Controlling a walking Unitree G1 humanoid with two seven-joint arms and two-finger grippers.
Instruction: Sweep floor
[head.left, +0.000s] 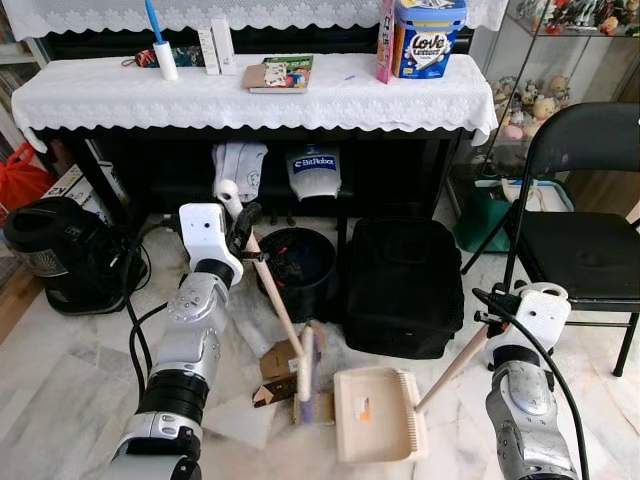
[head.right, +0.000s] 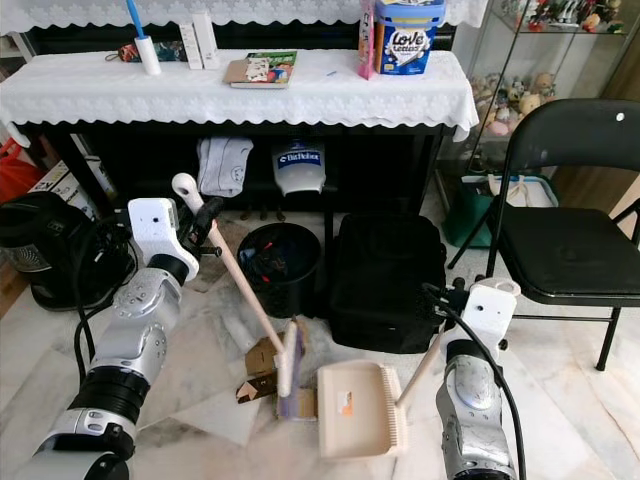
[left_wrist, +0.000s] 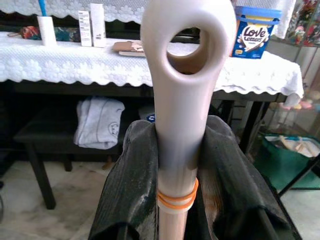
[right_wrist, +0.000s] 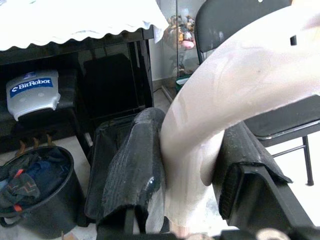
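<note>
close behind, a black bin (head.left: 297, 268) and black bag (head.left: 403, 285) crowd the floor — left gripper (head.left: 243, 232) clamps the cream broom (head.left: 283, 325), right gripper (head.left: 492, 322) clamps the dustpan (head.left: 376, 412) beside cardboard scraps (head.left: 277, 370).

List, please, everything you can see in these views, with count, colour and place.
broom: 1, beige, on floor among scraps
dustpan: 1, beige, on floor right of broom
cardboard scraps: few, brown, beside broom
bucket: 1, black, under table
bag: 1, black, right of bucket
folding chair: 1, black, right
table: 1, white lace cloth
tub: 1, blue, on table
left gripper: shut on broom
right gripper: shut on dustpan
</note>
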